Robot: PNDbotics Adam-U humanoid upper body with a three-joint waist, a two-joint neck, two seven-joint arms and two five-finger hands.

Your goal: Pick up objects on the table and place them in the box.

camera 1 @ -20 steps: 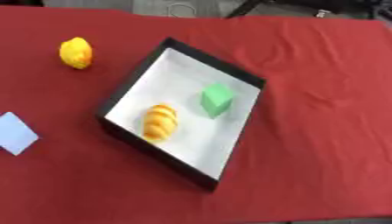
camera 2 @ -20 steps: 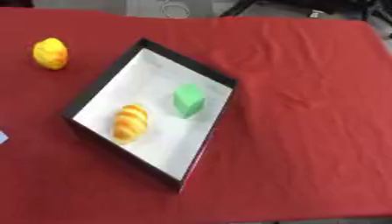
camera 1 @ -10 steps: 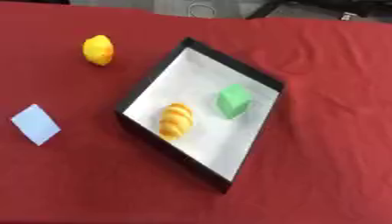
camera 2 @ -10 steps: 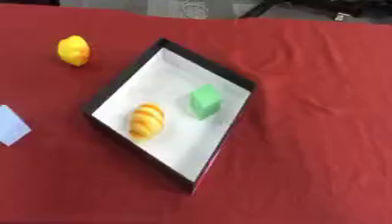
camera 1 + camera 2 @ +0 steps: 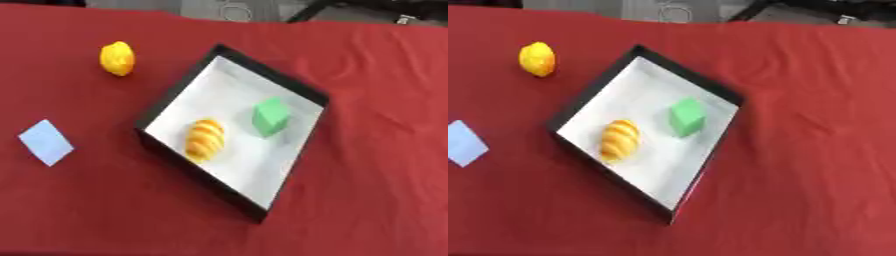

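Observation:
A black box with a white floor (image 5: 254, 79) lies askew in the middle of the red tablecloth. Inside it sit an orange-yellow croissant-shaped thing (image 5: 206, 139) and a green block (image 5: 270, 116). A yellow lemon-like object (image 5: 117, 58) rests on the cloth to the upper left of the box. A pale blue flat square (image 5: 45, 142) lies on the cloth to the left of the box. Neither of my hands shows in either view.
The red cloth (image 5: 385, 150) spreads wide to the right of the box and along the near side. Beyond the table's far edge there is grey floor with dark cables (image 5: 229, 9).
The whole picture has shifted right and down, so the camera has moved. More of the pale blue square shows at the left. The objects themselves have not moved.

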